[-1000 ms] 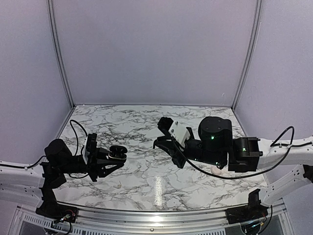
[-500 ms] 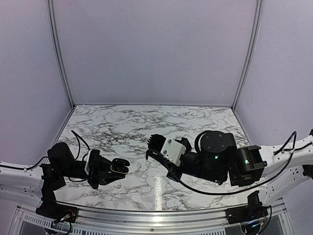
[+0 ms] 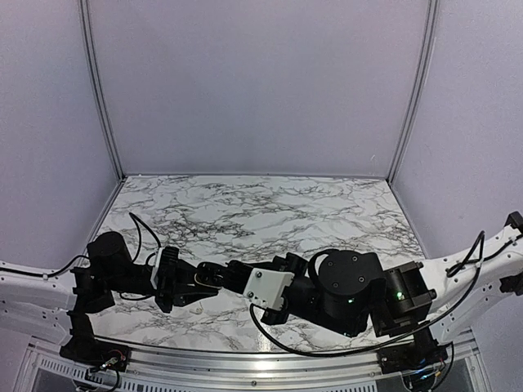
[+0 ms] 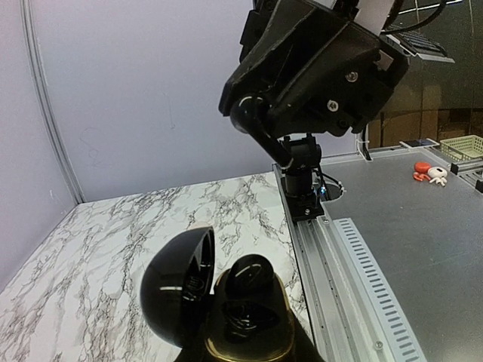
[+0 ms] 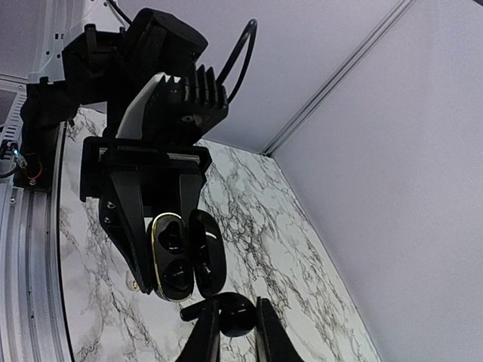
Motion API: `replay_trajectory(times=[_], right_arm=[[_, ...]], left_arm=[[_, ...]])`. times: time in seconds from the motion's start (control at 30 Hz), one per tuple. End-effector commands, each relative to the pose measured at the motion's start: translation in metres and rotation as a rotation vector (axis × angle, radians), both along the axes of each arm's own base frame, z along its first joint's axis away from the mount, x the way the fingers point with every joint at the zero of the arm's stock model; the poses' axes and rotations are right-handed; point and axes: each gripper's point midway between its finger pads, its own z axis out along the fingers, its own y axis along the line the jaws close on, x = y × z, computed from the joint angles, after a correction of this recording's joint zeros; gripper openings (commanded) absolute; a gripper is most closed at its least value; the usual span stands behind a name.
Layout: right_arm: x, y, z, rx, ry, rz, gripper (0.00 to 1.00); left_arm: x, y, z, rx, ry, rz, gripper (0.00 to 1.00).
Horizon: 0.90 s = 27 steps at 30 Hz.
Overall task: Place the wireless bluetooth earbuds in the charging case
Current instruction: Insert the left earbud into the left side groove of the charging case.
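A booth of plain lavender walls [image 3: 261,82] is seen, closed around a white marble-patterned table [image 3: 270,204] veined in grey. In the top view the tabletop is crossed at its near edge by both arms: the left arm [image 3: 106,261] is stretched in from 8 o'clock and the right arm [image 3: 347,286] from 4 o'clock. Their tips are brought close together at about 8 o'clock from the table's middle.

The left gripper [image 3: 194,282] is clamped on the charging case [image 5: 172,256], which is held above the marble. The case is shown as glossy black with a gold rim, not pale. Its lid [image 5: 207,253] is swung open and stands at 3 o'clock from the body in the right wrist view. Two dark hollows are seen inside the rim, one above the other. In the left wrist view a rounded black shape is seen seated in the body beside the raised lid. Whether a bud already lies in either hollow cannot be told.

The right gripper [image 5: 236,335] is pinched closed on one black earbud [image 5: 232,311], with the stem pointed toward 9 o'clock. The earbud is held just beside the case, at 5 o'clock from it, and apart from it.
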Motion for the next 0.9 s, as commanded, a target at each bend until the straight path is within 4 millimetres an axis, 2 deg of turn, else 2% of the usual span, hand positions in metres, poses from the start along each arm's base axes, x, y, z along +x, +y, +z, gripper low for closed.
replay_trajectory(times=[0.0,0.3,0.87], right_arm=[[0.005,0.004,0.036,0.086,-0.045,-0.063,0.09],[0.01,0.017,0.035,0.054,-0.108,-0.139,0.09],[0.022,0.024,0.034,0.052,-0.175,-0.244,0.08]], left_arm=[[-0.001,-0.006,0.017,-0.036,0.019,-0.01,0.0],[0.013,-0.013,0.027,-0.053,0.142,0.048,0.0],[0.018,-0.019,0.037,-0.07,0.253,0.05,0.0]])
